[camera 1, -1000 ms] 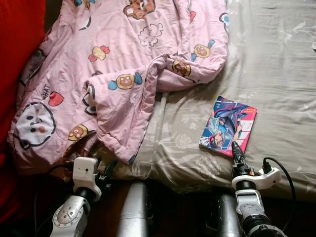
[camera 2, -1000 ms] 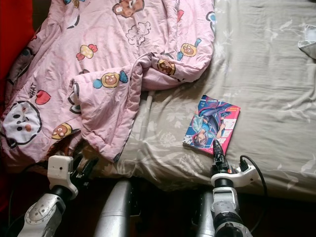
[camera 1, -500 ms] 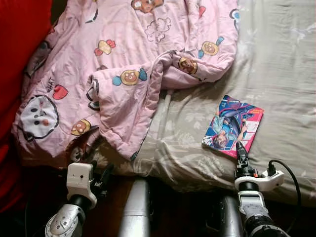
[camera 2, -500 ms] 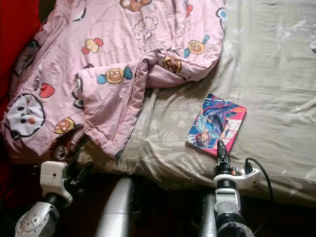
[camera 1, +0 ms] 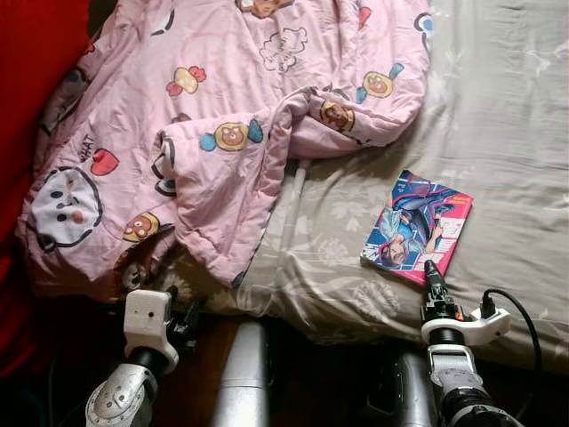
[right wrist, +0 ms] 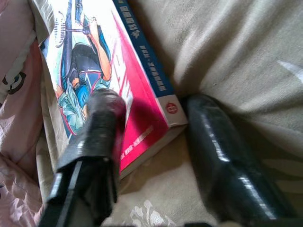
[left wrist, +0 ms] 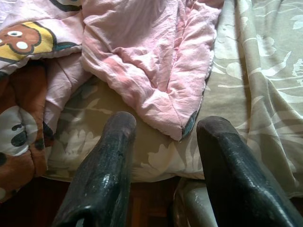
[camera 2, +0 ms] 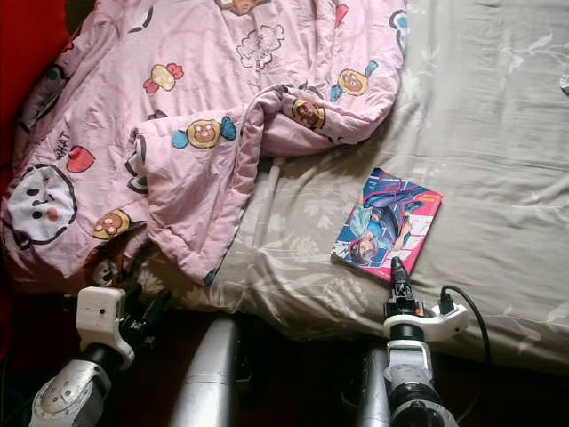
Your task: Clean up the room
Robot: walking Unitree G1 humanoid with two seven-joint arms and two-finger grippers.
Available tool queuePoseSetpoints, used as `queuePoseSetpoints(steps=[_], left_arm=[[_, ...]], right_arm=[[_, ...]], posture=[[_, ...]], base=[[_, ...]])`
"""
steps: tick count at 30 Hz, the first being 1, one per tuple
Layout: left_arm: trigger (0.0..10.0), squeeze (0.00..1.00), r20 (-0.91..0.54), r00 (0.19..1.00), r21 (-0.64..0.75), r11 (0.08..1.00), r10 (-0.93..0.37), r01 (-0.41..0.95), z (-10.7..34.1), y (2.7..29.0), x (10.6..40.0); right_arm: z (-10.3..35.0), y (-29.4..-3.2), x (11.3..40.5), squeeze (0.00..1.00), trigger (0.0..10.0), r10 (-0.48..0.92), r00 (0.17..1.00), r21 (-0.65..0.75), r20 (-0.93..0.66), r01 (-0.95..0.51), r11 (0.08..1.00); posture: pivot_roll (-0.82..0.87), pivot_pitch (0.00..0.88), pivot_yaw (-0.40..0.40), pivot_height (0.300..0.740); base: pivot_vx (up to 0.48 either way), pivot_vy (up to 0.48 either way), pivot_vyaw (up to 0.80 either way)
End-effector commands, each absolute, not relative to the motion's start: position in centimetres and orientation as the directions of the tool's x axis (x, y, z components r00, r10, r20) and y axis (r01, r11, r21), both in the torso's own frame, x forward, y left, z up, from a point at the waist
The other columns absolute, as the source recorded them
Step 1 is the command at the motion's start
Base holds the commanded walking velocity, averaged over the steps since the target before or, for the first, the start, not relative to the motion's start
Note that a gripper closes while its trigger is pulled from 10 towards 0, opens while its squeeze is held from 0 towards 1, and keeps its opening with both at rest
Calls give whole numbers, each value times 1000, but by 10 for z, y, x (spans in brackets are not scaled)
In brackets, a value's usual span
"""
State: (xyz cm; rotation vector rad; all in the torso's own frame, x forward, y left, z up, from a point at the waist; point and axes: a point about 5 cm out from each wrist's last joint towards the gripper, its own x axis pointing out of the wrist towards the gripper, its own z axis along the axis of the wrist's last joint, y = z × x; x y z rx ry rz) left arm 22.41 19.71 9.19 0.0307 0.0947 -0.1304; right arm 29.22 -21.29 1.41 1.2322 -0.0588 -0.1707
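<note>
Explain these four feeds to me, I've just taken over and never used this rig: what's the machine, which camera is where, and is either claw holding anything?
It is a humanoid robot standing at a bed. The two wide pictures come from its head, looking down; the two close ones look along each claw's black fingers. On the grey bedsheet lie a rumpled pink cartoon blanket and a colourful comic book. The right claw is open, one finger over the book's near corner, one on the sheet beside it, nothing gripped yet. The left claw is open and empty, at the bed's edge near the blanket's corner.
</note>
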Motion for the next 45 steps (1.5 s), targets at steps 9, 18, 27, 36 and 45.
queuePoseSetpoints(steps=[9,18,27,36,45], left_arm=[[10000,0,-153,984,18,995,-95,99,78,203,226],[10000,0,-136,986,17,995,-97,101,75,198,242],[10000,0,-122,990,0,997,-77,78,64,191,269],[10000,0,-120,993,-72,997,5,-13,54,192,298],[10000,0,-119,992,-97,993,49,-61,48,195,305]], right_arm=[[4,-201,285,0,0,-136,988,947,-79,117,298],[12,-204,292,0,0,-128,990,940,-51,91,329],[33,-206,309,0,0,-98,995,897,26,20,442],[56,-209,320,0,10000,-37,998,652,55,-7,758],[60,-216,319,0,10000,-69,997,483,19,52,874]], posture=[[246,538,210,626],[211,488,184,626],[129,380,131,626],[21,215,48,626],[-4,158,11,626]], base=[[0,0,0],[0,0,0],[0,0,0],[0,0,0],[0,0,0]])
